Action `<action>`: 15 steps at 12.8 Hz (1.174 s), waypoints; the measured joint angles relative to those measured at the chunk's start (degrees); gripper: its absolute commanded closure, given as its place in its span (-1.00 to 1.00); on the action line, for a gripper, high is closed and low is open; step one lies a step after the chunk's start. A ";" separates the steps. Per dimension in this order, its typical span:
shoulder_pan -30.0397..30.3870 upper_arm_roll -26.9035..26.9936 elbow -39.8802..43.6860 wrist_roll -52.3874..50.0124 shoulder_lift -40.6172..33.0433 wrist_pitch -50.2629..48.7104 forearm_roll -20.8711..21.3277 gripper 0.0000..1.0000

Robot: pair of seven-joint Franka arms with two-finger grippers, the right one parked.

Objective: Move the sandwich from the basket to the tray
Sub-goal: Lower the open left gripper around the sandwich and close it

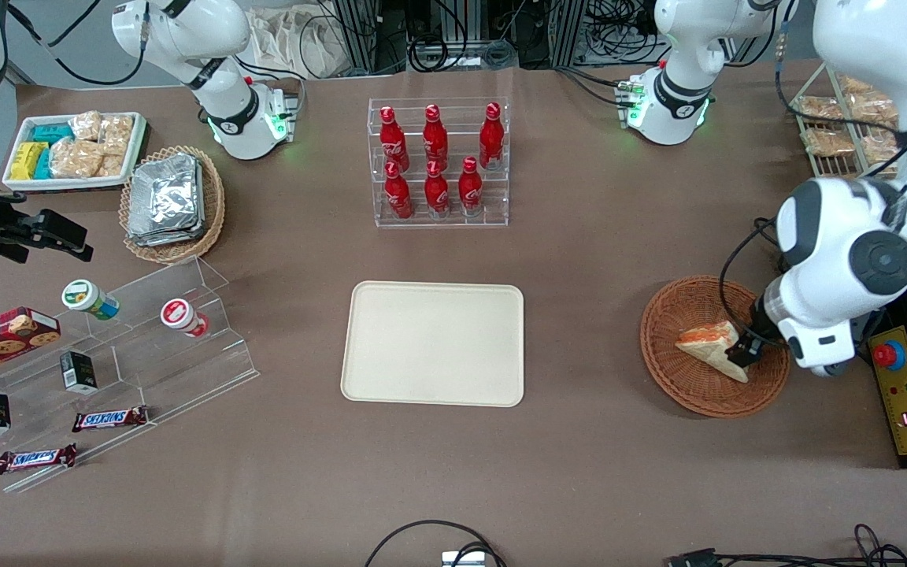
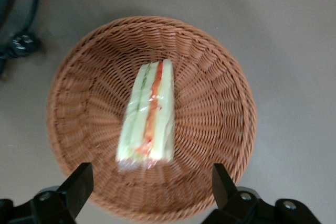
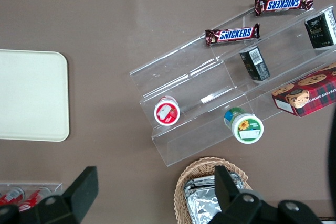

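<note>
The sandwich (image 1: 709,345), a clear-wrapped wedge of white bread with orange-red and green filling, lies in the round reddish-brown wicker basket (image 1: 678,315). In the left wrist view the sandwich (image 2: 148,115) rests at the middle of the basket (image 2: 210,77). My left gripper (image 1: 743,350) hangs well above the basket, over the sandwich's end toward the working arm. Its fingers (image 2: 79,184) are open and empty, spread wider than the sandwich, with the gripper (image 2: 149,184) well above it. The cream-beige tray (image 1: 433,343) lies flat mid-table, bare.
A clear rack of red bottles (image 1: 438,161) stands farther from the front camera than the tray. A tan basket of foil packets (image 1: 172,203), a white snack tray (image 1: 75,150) and a clear stepped display (image 1: 119,354) lie toward the parked arm's end. A control box (image 1: 906,394) lies beside the basket.
</note>
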 measured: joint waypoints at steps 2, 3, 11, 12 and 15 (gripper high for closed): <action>-0.01 0.00 -0.43 -3.28 2.88 4.26 0.11 -1.00; -0.01 0.00 -1.19 -4.34 3.51 6.24 0.12 -1.00; -0.01 0.18 -4.70 -7.27 3.11 9.79 0.13 -1.00; -0.01 0.18 -4.69 -7.42 2.76 9.76 0.14 -1.00; -0.03 0.18 -3.90 -7.51 1.26 7.56 0.14 -1.00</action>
